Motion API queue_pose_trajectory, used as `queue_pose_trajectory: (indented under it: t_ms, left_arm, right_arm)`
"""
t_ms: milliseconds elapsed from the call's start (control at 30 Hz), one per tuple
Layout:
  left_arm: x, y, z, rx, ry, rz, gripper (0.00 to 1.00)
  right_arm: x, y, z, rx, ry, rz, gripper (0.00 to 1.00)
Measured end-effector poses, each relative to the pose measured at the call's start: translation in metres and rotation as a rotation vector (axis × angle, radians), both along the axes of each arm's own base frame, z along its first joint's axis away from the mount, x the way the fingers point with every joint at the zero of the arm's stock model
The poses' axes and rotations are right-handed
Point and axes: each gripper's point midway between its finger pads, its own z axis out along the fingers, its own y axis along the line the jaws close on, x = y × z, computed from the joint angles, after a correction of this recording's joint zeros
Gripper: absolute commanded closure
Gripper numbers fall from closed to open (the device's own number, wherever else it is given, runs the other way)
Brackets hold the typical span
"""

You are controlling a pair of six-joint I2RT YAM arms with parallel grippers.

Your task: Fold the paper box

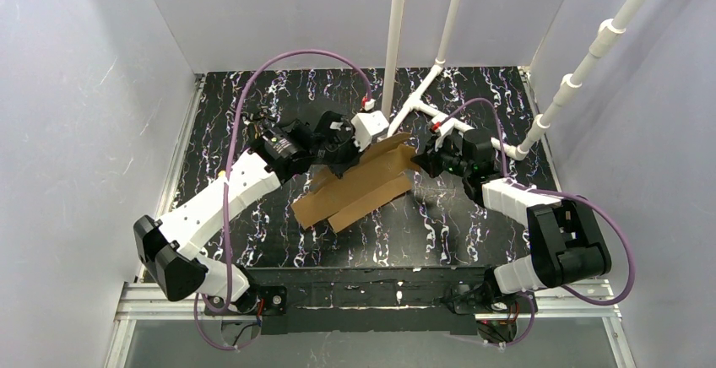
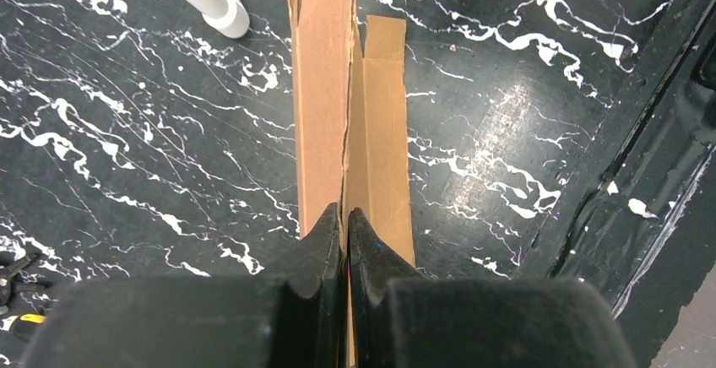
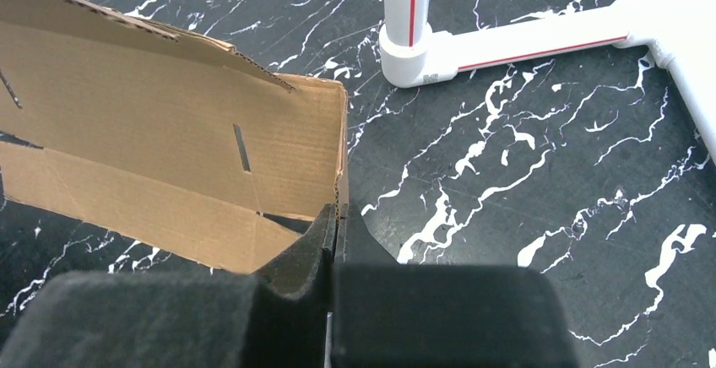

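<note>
Top external view: the paper box point(image 1: 363, 186) is a partly folded brown cardboard sheet over the middle of the black marbled table point(image 1: 253, 115), running at a slant from near left to far right between my two arms. My left pincer point(image 1: 356, 147) meets its far left edge and my right pincer point(image 1: 424, 162) meets its far right corner.

From the left wrist, my left pincer point(image 2: 344, 213) is pressed almost fully together. A thin edge of the paper box point(image 2: 325, 89) is pinched between the two black fingers point(image 2: 321, 241), and the panels stretch straight away from me.

From the right wrist, my right pincer point(image 3: 336, 212) is also closed down to a sliver, nipping the bottom corner of an upright panel of the paper box point(image 3: 152, 132), whose slit and flaps open to my left. A white pipe stand point(image 3: 405, 47) rises from the table just beyond that corner, not touching the cardboard.
</note>
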Motion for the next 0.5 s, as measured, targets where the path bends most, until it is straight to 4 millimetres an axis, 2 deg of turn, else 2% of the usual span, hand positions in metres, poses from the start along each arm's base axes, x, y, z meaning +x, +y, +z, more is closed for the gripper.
queue_pose_trajectory:
  t_ms: [233, 500]
  left_arm:
    - [-0.003, 0.0, -0.019, 0.017, 0.029, -0.006, 1.0]
    - [-0.008, -0.003, -0.027, -0.003, 0.072, 0.0, 1.0]
  right_arm:
    - [-0.005, -0.003, -0.006, -0.009, -0.015, 0.027, 0.99]
    - [-0.017, -0.001, -0.009, -0.011, -0.005, 0.106, 0.96]
